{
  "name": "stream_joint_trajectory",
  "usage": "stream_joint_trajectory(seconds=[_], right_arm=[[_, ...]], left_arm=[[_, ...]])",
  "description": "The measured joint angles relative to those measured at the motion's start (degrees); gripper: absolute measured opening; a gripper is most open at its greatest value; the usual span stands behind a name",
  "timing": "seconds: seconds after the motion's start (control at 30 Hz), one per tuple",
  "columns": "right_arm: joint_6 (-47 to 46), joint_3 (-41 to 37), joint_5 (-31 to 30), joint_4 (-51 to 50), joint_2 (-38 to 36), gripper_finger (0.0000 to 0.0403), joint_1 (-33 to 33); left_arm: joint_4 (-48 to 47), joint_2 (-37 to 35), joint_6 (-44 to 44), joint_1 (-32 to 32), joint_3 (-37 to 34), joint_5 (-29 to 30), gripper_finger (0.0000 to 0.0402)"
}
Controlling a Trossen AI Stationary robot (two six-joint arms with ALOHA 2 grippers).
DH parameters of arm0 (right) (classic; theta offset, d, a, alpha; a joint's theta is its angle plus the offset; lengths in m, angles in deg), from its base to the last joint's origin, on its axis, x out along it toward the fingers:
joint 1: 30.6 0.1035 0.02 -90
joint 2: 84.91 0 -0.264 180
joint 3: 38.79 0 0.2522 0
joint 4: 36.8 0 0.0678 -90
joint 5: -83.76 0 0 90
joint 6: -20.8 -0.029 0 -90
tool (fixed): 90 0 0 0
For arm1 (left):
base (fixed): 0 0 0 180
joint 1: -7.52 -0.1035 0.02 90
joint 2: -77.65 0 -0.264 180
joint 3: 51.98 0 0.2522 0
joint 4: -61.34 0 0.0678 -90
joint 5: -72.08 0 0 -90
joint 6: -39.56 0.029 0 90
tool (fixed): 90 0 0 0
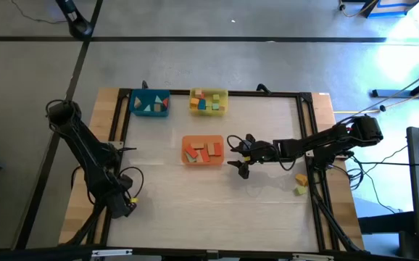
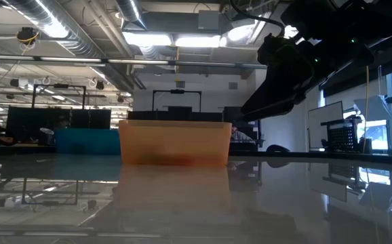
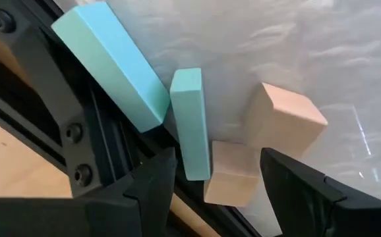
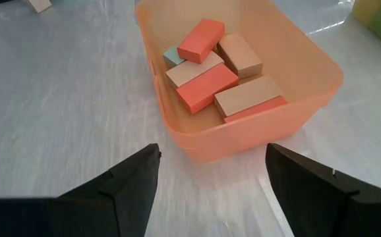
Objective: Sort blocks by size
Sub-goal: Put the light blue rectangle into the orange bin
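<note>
So the biggest things on the pale wooden table (image 1: pixel 217 203) are the three plastic trays. The orange rectangular tray (image 4: pixel 309 72) sits right in front of the right gripper (image 4: pixel 210 178), just ahead of its fingertips, with a pile of red and natural-wood rectangular blocks (image 4: pixel 210 66) already inside, plus a bit of a pale blue one. Further out past that gripper are the blue tray (image 1: pixel 150 104) and the yellow tray (image 1: pixel 208 102), both with blocks in them too.

The right gripper has its two dark fingers spread wide and nothing between them, as far as I can tell. It hangs empty just short of the orange tray's near wall.

Loose stuff left over: a couple of small blocks, one orange-ish and one green (image 1: pixel 299 185), lie back behind the right gripper, near that arm's base at the table edge. So that arm would have to pull back toward itself for those.

The left gripper (image 3: pixel 210 178) is down at its own near corner of the table, fingers also wide open and holding nothing. Right between and ahead of its fingers are two pale blue rectangular bars (image 3: pixel 192 122) and two natural-wood blocks (image 3: pixel 276 118), bunched against the black frame rail (image 3: pixel 65 131). The slimmer blue bar's long axis points roughly straight away from the gripper, into the gap between the fingers, so I'd guess that's the easy grab, and the left arm is clearly the closer one for that cluster.
</note>
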Motion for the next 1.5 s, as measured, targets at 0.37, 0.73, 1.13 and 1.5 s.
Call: stream_joint_trajectory(seconds=[0.37,0.73,1.13,1.5], right_arm=[[0.02,0.0,0.0,-0.13,0.0,0.0276,0.0],[0.04,0.02,0.0,-0.15,0.0,0.0276,0.0],[0.1,0.02,0.0,-0.11,0.0,0.0276,0.0],[0.09,0.02,0.0,0.05,0.0,0.0276,0.0]], left_arm=[[4.98,-0.2,0.25,1.34,-2.9,0.41,0.0209],[4.98,-0.09,7.64,0.23,-3.01,3.5,0.0209],[3.91,-1.66,11.5,-2.16,-3.01,4.72,0.0209],[2.65,-4.52,3.9,3.67,-1.7,4.93,0.0209]])
